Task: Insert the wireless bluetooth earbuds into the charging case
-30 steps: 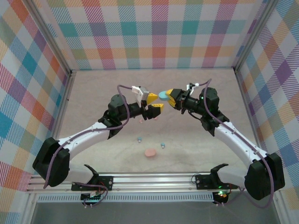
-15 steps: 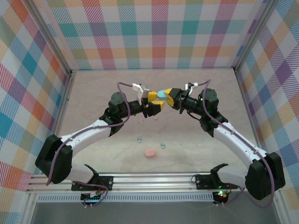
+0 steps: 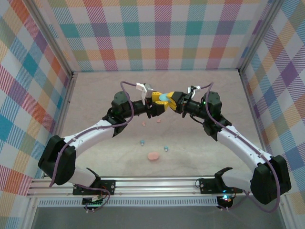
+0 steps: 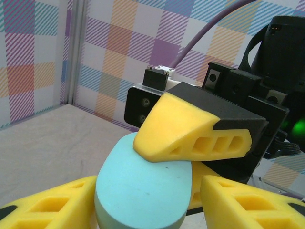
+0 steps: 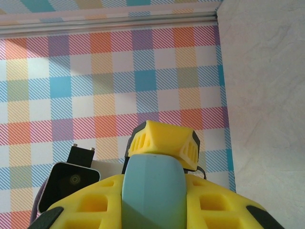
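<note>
Plaid walls [image 3: 162, 33] enclose a beige tabletop [image 3: 95, 90], with a metal rail [image 3: 157, 185] in front.

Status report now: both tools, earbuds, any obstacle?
Right tool shut on blue case, mid-air. Left tool open, straddling it. Blue earbuds lie on table, uncased. No obstacle seen.

Left gripper [image 3: 158, 104] has barely moved: it was already close to the right gripper [image 3: 172, 101]. Its fingers [image 4: 52, 202] now flank the blue case [image 4: 143, 191] at the right gripper's tip, jaws narrower than before.
</note>
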Motion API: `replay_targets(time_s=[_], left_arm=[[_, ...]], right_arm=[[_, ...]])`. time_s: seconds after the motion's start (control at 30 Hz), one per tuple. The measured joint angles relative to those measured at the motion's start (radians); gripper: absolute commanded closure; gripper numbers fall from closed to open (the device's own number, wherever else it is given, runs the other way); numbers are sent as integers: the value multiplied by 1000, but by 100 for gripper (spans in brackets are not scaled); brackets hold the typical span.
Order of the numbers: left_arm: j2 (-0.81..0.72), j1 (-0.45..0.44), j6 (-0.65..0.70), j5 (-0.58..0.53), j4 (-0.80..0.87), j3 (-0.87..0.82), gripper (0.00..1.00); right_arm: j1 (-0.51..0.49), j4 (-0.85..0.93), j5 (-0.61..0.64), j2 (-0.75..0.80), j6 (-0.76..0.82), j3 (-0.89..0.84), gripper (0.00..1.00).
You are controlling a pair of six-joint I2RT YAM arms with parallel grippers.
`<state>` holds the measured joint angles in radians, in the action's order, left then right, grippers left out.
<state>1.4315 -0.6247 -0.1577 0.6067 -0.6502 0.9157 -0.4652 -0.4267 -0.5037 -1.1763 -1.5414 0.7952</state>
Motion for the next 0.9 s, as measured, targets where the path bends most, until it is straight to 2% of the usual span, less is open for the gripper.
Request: replay_targets(time_s=[0.9], left_arm=[[3,15,8,-1,22,0,39]], right_arm=[[0,-4,25,0,-23,-16,86]])
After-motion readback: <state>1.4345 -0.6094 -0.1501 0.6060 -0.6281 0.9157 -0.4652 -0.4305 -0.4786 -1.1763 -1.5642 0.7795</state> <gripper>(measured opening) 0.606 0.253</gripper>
